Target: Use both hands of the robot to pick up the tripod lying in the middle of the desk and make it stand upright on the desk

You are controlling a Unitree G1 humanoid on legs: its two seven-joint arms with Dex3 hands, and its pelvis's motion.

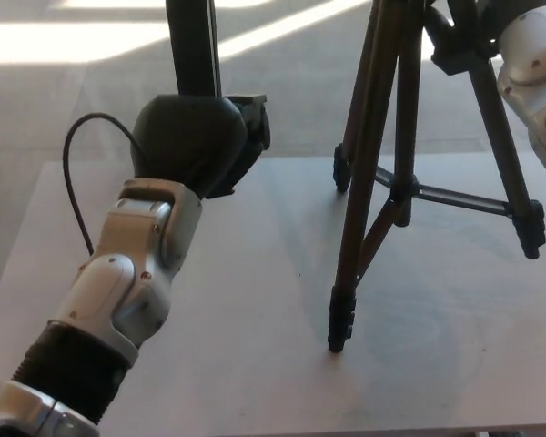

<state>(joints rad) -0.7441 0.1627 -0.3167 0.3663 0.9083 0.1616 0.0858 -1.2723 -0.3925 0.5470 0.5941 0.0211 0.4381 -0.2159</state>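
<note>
The dark brown metal tripod (pixel 382 173) stood on the pale grey bench (pixel 255 364), right of centre, its three legs spread and braced by thin struts. The nearest black foot was planted on the surface, another sat at the far side and the third out to the right; whether each one bore fully I could not tell. The robot's right hand (pixel 464 41), at the top right edge, had its black fingers wrapped round the upper part of the right leg. The left hand (pixel 196 141) was over the far left of the bench, well apart from the tripod. I could only see its rounded black back and part of its fingers, so I could not tell if it was open or closed, nor whether it held the black upright post (pixel 193 45) rising behind it.

To my eye the standing-up step was all but done. The next move called for a gentle release by the right hand, straight off the leg without nudging it, since a sideways drag could tip the tripod.
</note>
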